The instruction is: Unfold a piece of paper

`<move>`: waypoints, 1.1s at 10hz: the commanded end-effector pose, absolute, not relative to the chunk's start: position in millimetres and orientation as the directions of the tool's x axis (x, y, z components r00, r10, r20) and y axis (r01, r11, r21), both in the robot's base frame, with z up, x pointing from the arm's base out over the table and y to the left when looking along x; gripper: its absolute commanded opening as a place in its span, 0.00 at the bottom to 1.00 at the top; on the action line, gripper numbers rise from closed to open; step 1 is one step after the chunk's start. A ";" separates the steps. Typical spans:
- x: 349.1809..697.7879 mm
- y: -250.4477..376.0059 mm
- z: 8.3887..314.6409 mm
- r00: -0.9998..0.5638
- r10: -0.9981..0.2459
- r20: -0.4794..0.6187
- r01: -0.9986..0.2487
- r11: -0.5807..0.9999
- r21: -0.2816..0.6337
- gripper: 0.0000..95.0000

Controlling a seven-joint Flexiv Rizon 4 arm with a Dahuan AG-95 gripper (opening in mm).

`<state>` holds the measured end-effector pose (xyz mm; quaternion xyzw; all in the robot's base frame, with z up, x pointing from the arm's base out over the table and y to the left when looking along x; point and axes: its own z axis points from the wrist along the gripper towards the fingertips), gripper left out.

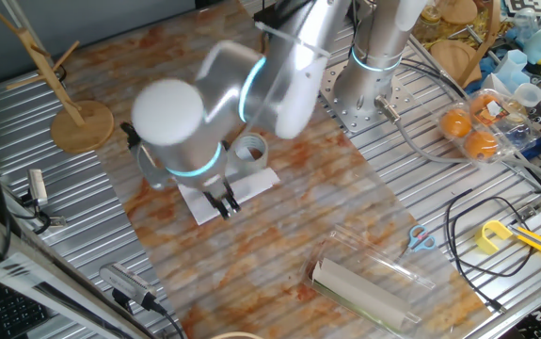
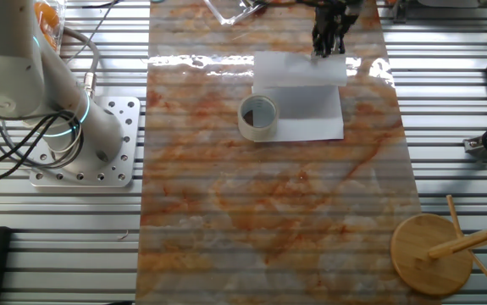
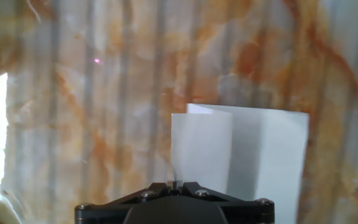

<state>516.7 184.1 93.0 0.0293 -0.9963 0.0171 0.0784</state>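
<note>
The piece of paper (image 2: 304,114) is a white sheet on the marbled mat. Its far flap (image 2: 298,68) is raised off the flat half. It also shows under the wrist in one fixed view (image 1: 251,185). My gripper (image 2: 326,44) is shut on the far edge of that flap, and in one fixed view my gripper (image 1: 223,203) stands at the sheet's near edge. In the hand view the paper (image 3: 259,155) shows a folded flap on its left, with a thin white edge pinched at my gripper (image 3: 177,185).
A tape roll (image 2: 258,116) sits on the paper's left corner and also shows in both fixed views (image 1: 251,151). A beige roll in a clear sleeve (image 1: 364,287), blue scissors (image 1: 421,238) and a wooden stand (image 1: 82,122) lie around the mat.
</note>
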 end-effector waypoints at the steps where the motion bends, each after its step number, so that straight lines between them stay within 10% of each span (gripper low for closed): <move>1: 512.4 209.6 86.4 -0.990 0.008 0.138 0.001 0.999 -0.051 0.00; 11: 499.6 252.6 75.8 -0.992 0.013 0.129 -0.017 0.973 -0.231 0.00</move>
